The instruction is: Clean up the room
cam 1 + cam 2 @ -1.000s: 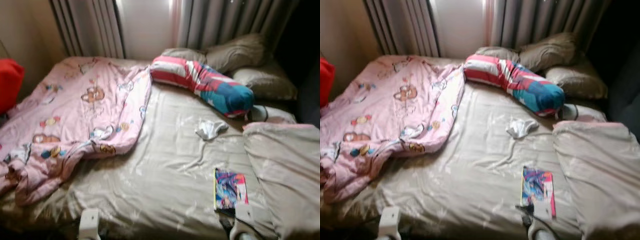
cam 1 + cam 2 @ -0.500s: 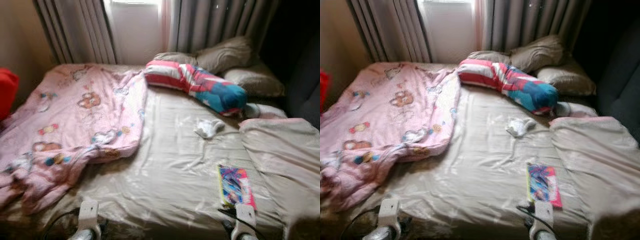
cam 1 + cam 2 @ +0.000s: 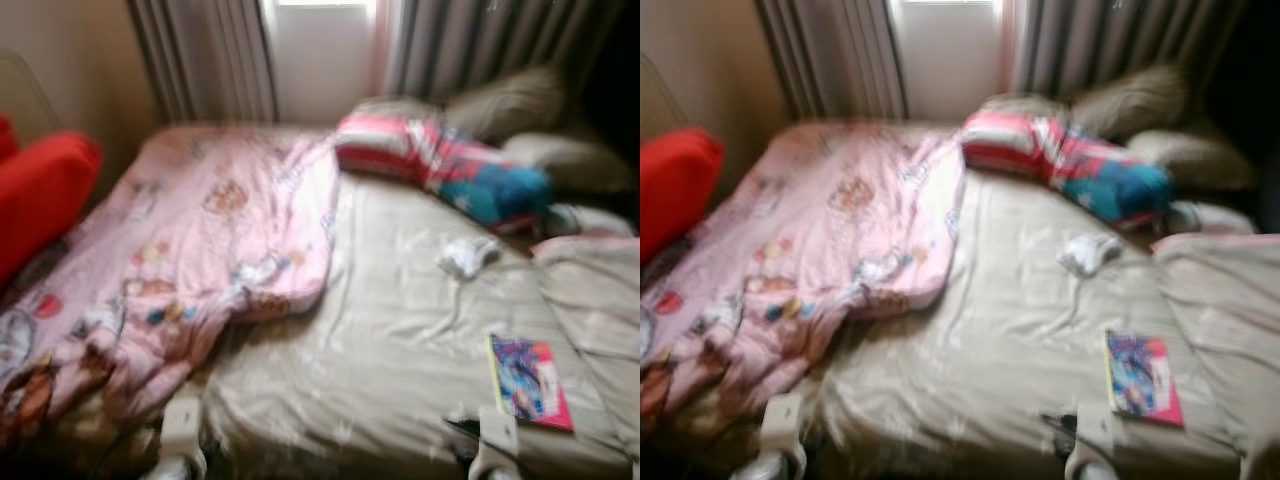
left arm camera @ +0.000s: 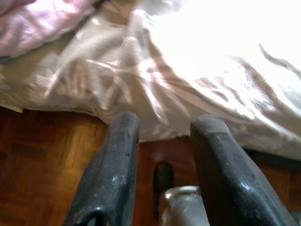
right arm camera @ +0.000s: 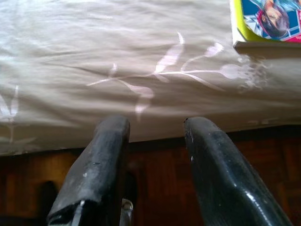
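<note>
Approach step, nothing grasped. Left gripper (image 4: pixel 162 141) and right gripper (image 5: pixel 153 141) spread, empty, at bed edge. Colourful glossy book (image 3: pixel 528 381) on beige sheet (image 3: pixel 400 330) near right gripper; grippers moving left towards pink blanket.

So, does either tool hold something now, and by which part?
Nothing is held. The left tool and right tool are both open, empty, low before the beige floral bed sheet.

left gripper (image 4: pixel 162 155): two long black fingers, matte, speckled, rounded tips | right gripper (image 5: pixel 153 155): same black fingers, glossy edge | wrists: pale silver blocks at bottom of eye views
</note>
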Robot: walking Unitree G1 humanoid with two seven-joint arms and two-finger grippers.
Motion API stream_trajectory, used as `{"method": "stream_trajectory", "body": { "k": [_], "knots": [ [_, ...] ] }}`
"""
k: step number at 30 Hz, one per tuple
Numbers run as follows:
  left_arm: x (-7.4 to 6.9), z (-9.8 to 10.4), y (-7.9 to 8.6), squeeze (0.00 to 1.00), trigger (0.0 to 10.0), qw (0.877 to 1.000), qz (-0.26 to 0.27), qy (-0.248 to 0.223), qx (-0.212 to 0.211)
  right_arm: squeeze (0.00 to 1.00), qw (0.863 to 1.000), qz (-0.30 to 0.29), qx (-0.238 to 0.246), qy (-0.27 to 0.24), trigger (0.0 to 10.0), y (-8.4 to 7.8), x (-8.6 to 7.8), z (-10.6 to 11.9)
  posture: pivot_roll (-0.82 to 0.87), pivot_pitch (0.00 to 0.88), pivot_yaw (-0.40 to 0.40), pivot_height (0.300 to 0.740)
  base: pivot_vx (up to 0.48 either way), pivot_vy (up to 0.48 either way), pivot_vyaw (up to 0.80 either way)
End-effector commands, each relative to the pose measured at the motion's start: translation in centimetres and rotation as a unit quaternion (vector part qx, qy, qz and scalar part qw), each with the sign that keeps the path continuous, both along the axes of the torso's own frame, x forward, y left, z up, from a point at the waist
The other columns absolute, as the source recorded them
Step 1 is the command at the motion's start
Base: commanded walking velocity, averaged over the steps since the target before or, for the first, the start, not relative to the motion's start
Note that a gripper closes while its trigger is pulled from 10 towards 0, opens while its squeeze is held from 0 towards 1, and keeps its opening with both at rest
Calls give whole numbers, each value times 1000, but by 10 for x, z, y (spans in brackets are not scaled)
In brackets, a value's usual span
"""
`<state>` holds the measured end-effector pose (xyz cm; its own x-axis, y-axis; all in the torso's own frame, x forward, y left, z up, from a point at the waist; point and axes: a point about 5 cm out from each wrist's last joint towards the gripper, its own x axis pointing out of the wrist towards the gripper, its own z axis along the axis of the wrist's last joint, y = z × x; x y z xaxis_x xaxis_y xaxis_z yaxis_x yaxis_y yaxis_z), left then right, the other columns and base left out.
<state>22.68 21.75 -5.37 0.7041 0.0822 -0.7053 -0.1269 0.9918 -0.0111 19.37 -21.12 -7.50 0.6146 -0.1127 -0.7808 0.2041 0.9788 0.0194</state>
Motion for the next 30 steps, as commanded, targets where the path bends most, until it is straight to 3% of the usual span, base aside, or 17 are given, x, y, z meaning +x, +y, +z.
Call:
{"method": "stream_trajectory", "body": {
  "k": [1,7,16,30],
  "knots": [
    [-13,-6,8,0,10000,1000,8,24,8,0,1000,0,7,-9,10000,5,5,2,6,0,-9,740,0,349,0],
    [-14,-7,7,0,10000,1000,8,25,7,0,1000,12,0,-8,10000,5,6,2,5,0,-7,740,0,349,0],
    [-14,-8,7,0,10000,1000,8,27,8,0,1000,15,-1,-8,10000,6,6,2,5,0,-4,740,0,350,800],
    [-14,-7,7,0,10000,1000,6,28,10,0,1000,13,5,-5,10000,7,6,2,5,0,3,740,0,352,0]
  ]
}}
